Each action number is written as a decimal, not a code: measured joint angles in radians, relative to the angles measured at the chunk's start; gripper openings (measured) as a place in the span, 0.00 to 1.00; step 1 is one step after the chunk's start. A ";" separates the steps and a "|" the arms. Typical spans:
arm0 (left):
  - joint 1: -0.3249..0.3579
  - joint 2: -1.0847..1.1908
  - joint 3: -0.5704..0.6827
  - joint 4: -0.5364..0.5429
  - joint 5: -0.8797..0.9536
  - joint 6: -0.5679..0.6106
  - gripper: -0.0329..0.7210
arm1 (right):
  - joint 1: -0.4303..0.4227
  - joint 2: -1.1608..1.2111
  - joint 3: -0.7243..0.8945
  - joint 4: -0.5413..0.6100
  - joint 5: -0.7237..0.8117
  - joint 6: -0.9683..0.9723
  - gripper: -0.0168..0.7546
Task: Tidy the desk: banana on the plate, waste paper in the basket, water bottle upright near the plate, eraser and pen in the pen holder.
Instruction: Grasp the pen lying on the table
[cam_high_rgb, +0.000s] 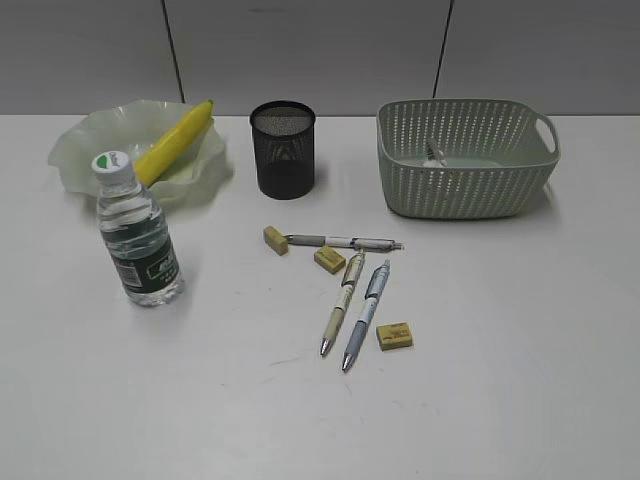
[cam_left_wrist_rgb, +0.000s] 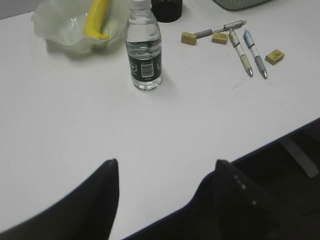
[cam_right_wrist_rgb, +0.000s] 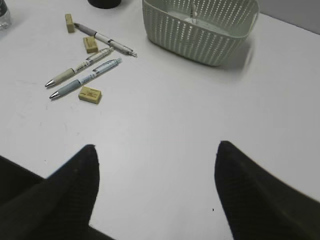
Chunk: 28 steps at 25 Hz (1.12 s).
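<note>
Black left gripper (cam_left_wrist_rgb: 167, 170) jaws apart, empty; right gripper (cam_right_wrist_rgb: 157, 155) jaws wide, empty, above desk (cam_right_wrist_rgb: 165, 115).

No word, brand or number can be read anywhere. The water bottle (cam_high_rgb: 139, 243), at the left of the exterior frame, wears a dark green label (cam_left_wrist_rgb: 144, 67) with white print and a pale barcode-like panel, all too small to make out. Its white cap (cam_high_rgb: 111, 163) bears a plain green mark. The pens' barrels show no legible print.
</note>
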 joint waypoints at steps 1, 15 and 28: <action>0.000 0.000 0.000 0.001 0.000 0.000 0.63 | 0.000 0.056 -0.009 0.004 -0.020 -0.014 0.76; 0.000 0.000 0.000 0.037 0.001 0.000 0.63 | 0.000 0.705 -0.207 0.135 -0.191 -0.253 0.72; 0.000 0.000 0.009 -0.013 -0.045 0.000 0.63 | 0.017 1.085 -0.456 0.178 -0.236 -0.387 0.72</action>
